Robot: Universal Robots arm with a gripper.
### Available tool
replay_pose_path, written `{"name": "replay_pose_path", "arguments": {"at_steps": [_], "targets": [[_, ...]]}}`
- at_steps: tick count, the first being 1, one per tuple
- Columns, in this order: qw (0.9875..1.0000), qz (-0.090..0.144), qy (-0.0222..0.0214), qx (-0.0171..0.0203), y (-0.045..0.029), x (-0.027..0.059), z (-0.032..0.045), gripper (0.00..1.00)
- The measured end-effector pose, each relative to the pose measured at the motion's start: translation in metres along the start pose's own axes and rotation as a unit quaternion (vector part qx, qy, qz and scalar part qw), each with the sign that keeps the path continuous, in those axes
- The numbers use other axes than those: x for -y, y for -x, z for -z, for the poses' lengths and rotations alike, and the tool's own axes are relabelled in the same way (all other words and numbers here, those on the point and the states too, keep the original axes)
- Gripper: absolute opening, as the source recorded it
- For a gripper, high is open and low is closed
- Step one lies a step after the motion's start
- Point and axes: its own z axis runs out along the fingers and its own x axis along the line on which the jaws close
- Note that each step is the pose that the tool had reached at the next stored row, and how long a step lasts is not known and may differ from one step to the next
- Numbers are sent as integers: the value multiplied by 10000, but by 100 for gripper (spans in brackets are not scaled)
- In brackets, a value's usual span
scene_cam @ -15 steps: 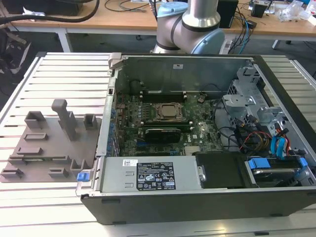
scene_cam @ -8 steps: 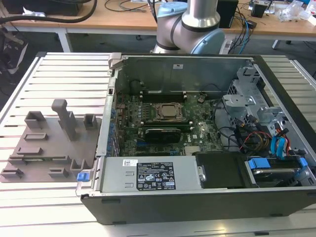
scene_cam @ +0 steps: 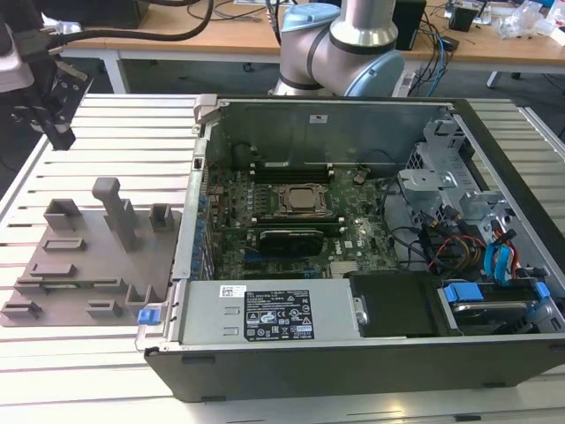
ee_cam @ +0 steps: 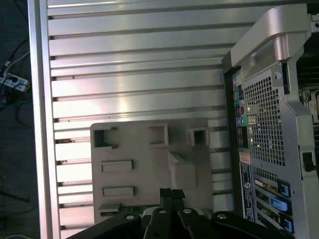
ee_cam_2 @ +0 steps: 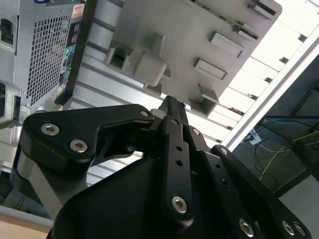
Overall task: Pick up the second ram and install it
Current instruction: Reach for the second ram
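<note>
Exterior view, left to right: pincer (scene_cam: 62, 137) over slatted bench (scene_cam: 132, 115), fingers closed together, holding nothing. Grey holder tray (scene_cam: 88, 256) on bench. Second ram (ee_cam: 122, 209), green strip in first wrist view, lies in tray apart from pincer, long axis along tray edge. Open computer case (scene_cam: 353, 371); white printed label (scene_cam: 276, 315) on power supply.

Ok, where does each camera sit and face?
Exterior view: off the arm, raised, looking down into the open computer case; arm behind it.
First wrist view: on the wrist, looking down past the gripper onto the grey tray.
Second wrist view: looking along the gripper's links at the same tray.
Both wrist views share tray and case back.
</note>
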Motion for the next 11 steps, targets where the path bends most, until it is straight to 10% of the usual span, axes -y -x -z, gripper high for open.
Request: {"name": "replay_pose_path", "arguments": {"at_steps": [5,7,11], "targets": [[10000,2,-2,1,-125,70,-2,10],[10000,6,-76,5,-133,135,-1,10],[10000,13,-84,6,-147,575,-31,10]]}}
